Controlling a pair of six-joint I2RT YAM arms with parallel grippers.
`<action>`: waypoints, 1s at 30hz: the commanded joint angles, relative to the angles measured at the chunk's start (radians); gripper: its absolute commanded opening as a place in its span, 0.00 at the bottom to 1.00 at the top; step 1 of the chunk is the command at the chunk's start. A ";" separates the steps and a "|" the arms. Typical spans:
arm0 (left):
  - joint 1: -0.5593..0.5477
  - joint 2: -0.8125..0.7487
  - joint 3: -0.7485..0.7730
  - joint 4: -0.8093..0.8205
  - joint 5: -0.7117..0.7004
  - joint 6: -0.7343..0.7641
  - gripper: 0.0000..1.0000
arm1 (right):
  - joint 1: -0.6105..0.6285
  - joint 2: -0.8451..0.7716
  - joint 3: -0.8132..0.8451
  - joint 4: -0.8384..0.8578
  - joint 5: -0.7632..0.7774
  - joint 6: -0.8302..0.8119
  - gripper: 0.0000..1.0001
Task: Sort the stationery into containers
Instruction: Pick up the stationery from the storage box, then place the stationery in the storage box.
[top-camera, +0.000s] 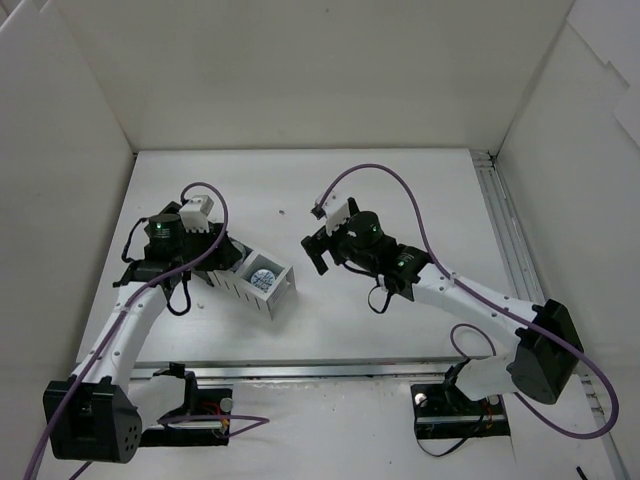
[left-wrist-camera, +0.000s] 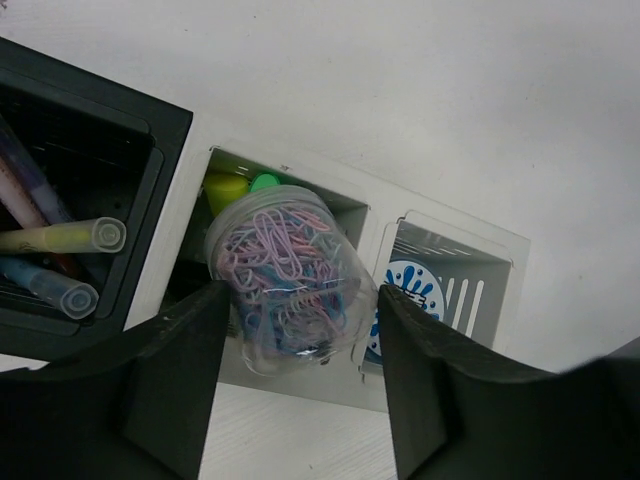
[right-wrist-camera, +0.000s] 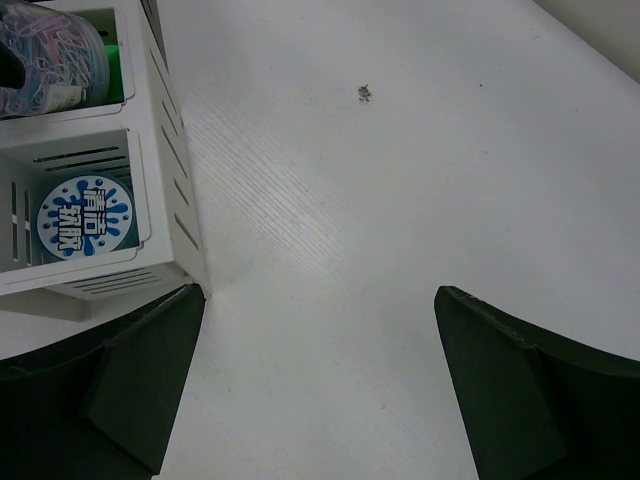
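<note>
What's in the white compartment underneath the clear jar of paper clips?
A yellow highlighter cap and a green cap show past the clear jar. The jar covers the rest of the white compartment, so anything else is hidden.

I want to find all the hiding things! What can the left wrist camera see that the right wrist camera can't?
Only the left wrist view shows the black box holding pens, a yellow highlighter top, and the left hand gripping the jar of paper clips. Only the right wrist view shows a tiny speck on the bare table and the right hand, open with nothing between its fingers. Both show the jar, the green highlighter, and the blue round tub in the white box's end compartment.
</note>
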 joint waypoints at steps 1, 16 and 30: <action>-0.024 -0.032 0.024 0.009 -0.070 -0.009 0.48 | 0.006 -0.050 0.005 0.035 0.033 0.003 0.98; -0.221 -0.074 0.197 -0.153 -0.288 -0.087 0.00 | 0.003 -0.076 -0.007 0.030 0.067 0.014 0.98; -0.340 0.086 0.392 -0.448 -0.296 -0.256 0.00 | 0.004 -0.096 -0.024 0.000 0.117 0.003 0.98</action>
